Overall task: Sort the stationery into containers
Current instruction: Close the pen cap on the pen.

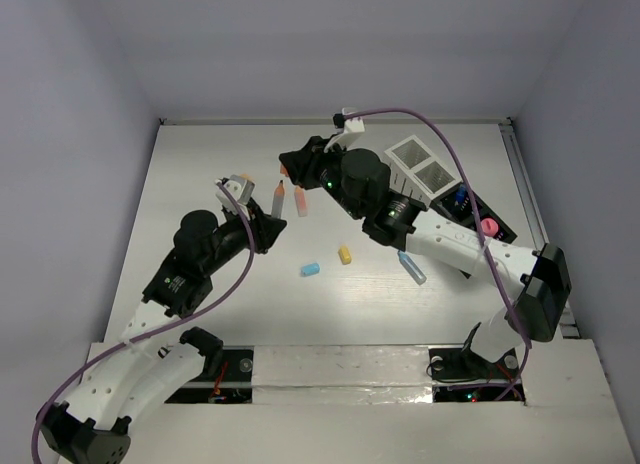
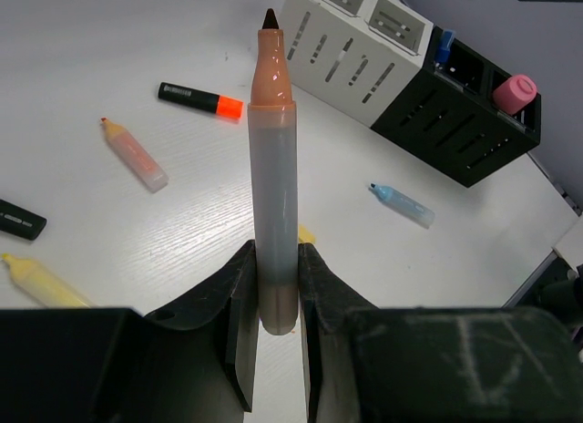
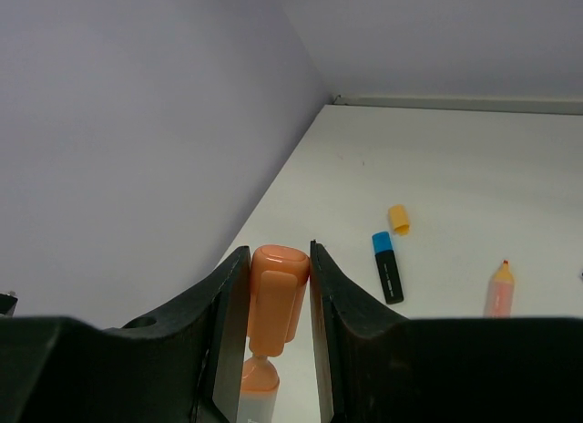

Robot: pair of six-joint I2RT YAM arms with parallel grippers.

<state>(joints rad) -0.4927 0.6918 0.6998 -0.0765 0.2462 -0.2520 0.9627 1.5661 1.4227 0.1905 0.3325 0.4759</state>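
- The left arm is leaning forward over the surface (image 1: 190, 164), its left fingers (image 2: 239, 323) clamping the base of an uncapped marker (image 2: 273, 168) and holding it upright.
- The right arm is angling leftward, right fingers (image 3: 228, 323) gripping an orange cap (image 3: 278, 291) near the marker's tip.

I am gripping a marker (image 2: 273, 186) in my left gripper (image 2: 273, 263), while my right gripper (image 3: 278, 259) is pinching an orange cap near the marker's tip. The containers (image 1: 440, 179) are sitting far right, a loose marker (image 1: 412, 267) lying before them.
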